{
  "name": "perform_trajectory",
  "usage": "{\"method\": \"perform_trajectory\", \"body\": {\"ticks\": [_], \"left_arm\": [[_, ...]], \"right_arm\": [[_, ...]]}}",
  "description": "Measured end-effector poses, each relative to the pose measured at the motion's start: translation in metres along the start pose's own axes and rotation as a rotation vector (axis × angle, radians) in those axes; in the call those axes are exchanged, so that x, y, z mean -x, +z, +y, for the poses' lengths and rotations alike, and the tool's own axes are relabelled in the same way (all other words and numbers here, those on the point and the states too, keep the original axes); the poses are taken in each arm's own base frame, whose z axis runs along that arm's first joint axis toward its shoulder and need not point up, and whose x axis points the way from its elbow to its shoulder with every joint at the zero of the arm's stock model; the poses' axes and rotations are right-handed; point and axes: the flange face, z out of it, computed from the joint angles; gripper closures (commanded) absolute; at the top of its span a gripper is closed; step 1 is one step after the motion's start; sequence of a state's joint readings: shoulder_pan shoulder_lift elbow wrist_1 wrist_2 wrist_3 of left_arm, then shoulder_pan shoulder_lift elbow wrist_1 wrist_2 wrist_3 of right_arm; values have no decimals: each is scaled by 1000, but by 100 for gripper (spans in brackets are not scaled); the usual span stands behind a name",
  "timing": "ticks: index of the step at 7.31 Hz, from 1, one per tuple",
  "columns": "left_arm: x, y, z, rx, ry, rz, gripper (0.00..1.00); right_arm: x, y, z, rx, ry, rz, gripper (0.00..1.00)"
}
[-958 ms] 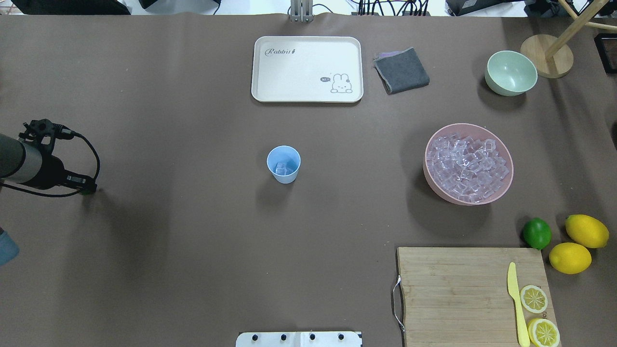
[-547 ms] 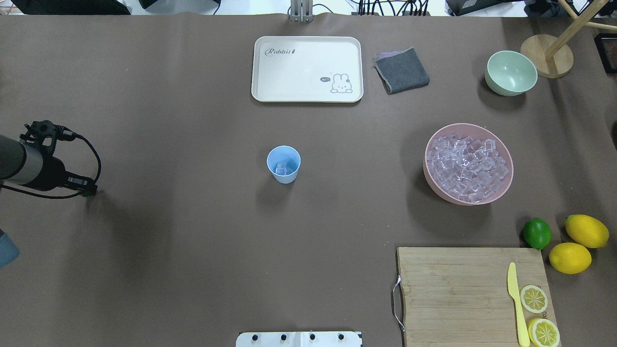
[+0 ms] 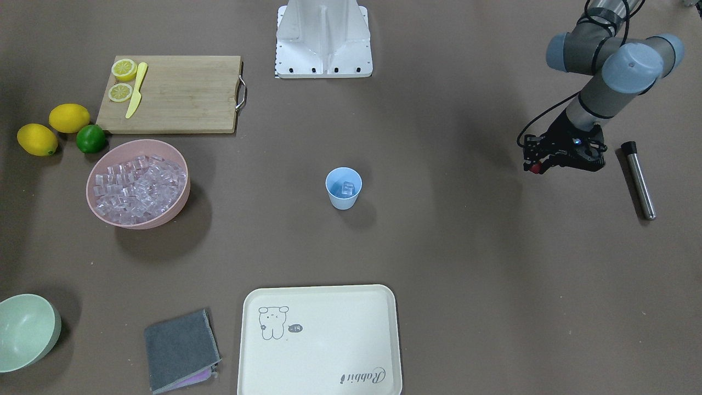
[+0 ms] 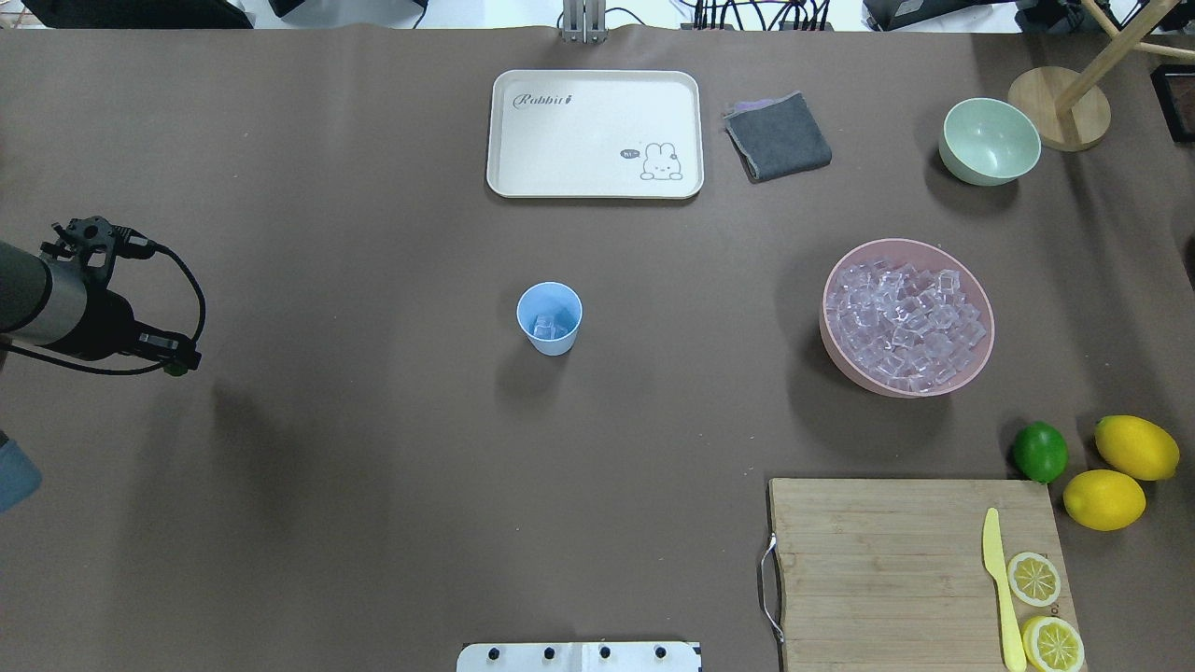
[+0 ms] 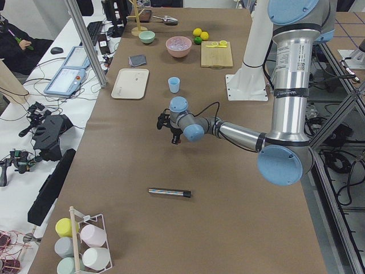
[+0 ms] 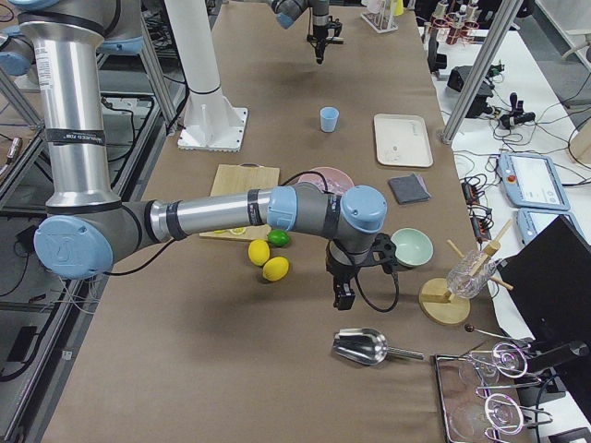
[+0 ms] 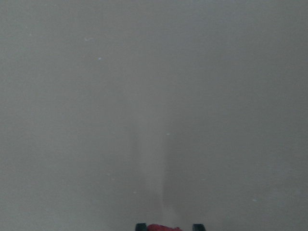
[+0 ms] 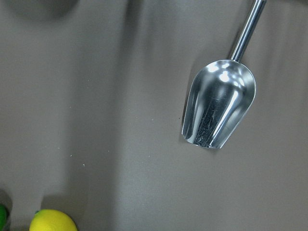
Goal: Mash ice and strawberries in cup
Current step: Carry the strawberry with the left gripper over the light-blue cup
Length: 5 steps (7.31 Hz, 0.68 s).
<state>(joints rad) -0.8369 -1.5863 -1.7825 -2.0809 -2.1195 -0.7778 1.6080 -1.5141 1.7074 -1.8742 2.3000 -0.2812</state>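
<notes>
Cup: a small light-blue cup [image 4: 549, 317] stands upright at mid-counter, with nothing touching it.
Ice: a few clear cubes [image 4: 547, 326] lie at the bottom of the cup. Many more fill a pink bowl [image 4: 843, 359] well off to the robot's right.
Strawberry: a tiny red strawberry [image 7: 161, 227] is far from the cup, out at the robot's left end of the counter [image 4: 373, 467].
Left end effector: the left end effector [image 3: 533, 164] is clenched on the strawberry, pinching it at the very fingertips low over the counter.
Right end effector: the right end effector [image 6: 343, 297] hangs over a steel scoop [image 8: 219, 108]. I cannot tell whether it is released or clenched.
Masher: a metal rod [image 3: 639, 178] with a black tip, likely the muddler, lies flat beyond the left arm, not held.
Risk: the fruit is small and held only at the tips, so it could slip out on the way to the cup. If released off-centre, it may hit the rim or tip the light cup. Pressing later could topple the cup if nothing holds it.
Hidden: only a sliver of the strawberry shows. The overhead view cuts off the left arm and leaves out the rod. The right fingers appear in only one distant side view.
</notes>
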Motion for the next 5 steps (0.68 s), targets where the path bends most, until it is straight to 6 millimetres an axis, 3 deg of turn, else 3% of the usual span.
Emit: {"method": "perform_trajectory", "body": {"ticks": [5], "left_arm": [[-141, -70, -84, 1, -26, -2, 63]], "right_arm": [[2, -17, -13, -38, 60, 18, 1]]}}
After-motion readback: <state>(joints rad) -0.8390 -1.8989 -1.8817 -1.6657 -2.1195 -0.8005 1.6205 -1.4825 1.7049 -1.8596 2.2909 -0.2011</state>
